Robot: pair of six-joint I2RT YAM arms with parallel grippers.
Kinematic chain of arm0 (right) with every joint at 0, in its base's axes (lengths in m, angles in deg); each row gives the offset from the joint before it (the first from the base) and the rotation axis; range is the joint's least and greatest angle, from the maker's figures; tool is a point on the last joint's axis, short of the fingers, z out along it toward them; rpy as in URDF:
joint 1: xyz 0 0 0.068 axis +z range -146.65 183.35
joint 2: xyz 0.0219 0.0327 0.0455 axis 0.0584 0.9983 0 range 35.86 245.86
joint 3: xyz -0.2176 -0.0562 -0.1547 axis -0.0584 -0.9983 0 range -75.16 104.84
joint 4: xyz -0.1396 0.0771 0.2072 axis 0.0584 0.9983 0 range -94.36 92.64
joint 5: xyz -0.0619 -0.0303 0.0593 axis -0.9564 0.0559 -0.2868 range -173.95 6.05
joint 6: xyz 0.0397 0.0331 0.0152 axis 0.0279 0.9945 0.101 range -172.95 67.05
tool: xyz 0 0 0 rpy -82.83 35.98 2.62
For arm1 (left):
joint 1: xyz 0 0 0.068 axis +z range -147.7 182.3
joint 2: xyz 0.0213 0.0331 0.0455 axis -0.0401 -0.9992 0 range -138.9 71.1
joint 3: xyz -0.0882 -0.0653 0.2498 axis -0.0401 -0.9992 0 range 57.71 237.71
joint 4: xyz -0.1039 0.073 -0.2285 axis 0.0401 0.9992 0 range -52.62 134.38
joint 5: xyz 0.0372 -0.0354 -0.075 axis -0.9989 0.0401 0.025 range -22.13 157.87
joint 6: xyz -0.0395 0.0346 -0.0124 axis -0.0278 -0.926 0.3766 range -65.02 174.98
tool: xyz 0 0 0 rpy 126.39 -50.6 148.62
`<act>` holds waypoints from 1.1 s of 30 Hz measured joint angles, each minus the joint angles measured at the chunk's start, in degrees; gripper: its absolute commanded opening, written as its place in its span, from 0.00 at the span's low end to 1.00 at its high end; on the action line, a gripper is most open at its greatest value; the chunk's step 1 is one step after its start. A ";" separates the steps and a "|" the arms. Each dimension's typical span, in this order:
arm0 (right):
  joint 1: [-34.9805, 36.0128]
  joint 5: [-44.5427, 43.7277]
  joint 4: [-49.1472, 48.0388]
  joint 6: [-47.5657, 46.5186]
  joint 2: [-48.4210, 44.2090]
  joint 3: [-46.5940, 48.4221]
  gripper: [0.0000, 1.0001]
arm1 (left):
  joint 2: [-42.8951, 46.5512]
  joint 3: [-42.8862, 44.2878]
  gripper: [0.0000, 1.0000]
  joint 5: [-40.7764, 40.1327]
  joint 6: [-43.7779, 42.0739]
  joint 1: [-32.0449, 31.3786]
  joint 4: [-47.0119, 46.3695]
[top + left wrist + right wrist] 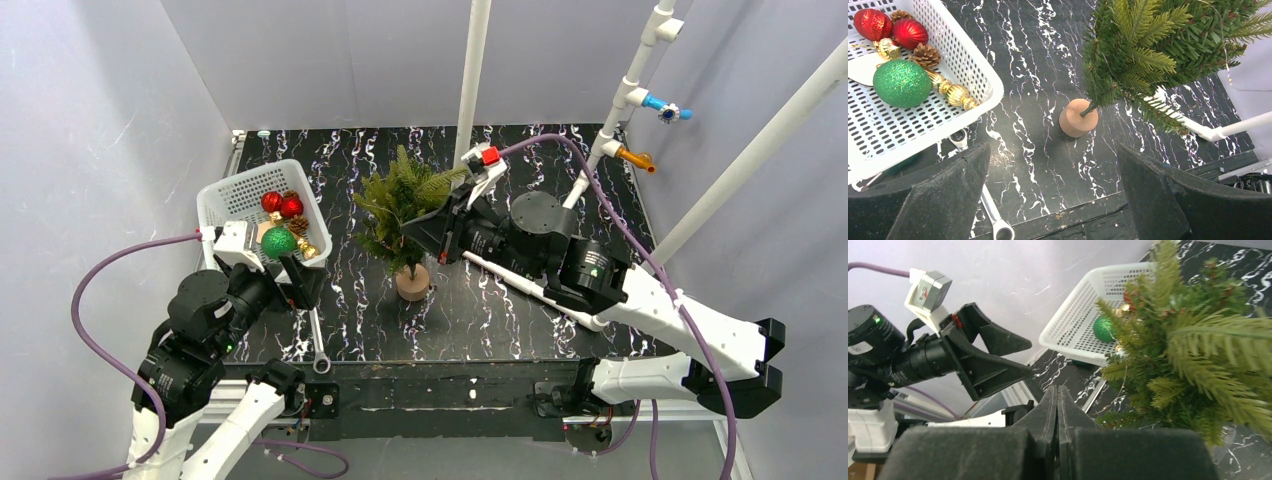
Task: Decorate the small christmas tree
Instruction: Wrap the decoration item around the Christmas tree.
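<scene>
The small christmas tree stands mid-table on its round tan base; it also shows in the left wrist view and the right wrist view. A thin wire runs through its branches. The white basket to its left holds a green glitter ball, two red balls, pine cones and a gold ornament. My left gripper is open and empty, just in front of the basket's near corner. My right gripper is shut, its tips in front of the tree's middle, with nothing visible between the fingers.
A metal wrench lies near the table's front edge, below the left gripper. A white pole stands right behind the tree, and more white pipes rise at the back right. Grey walls close in the table.
</scene>
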 measured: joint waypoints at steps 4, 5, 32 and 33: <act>0.00 4.28 0.15 0.52 1.33 0.02 0.01 | -0.04 0.00 0.99 0.00 0.07 0.00 0.00; 0.02 5.40 0.20 0.57 2.05 0.24 0.01 | -0.04 0.00 1.00 0.00 0.20 0.00 0.00; -0.79 -9.49 6.38 -1.22 -13.84 -6.16 0.01 | -0.87 -0.17 0.99 -0.02 0.44 0.00 -0.44; -0.79 -10.10 6.62 -1.33 -14.10 -6.16 0.01 | -0.87 -0.17 1.00 0.00 0.44 0.00 -0.44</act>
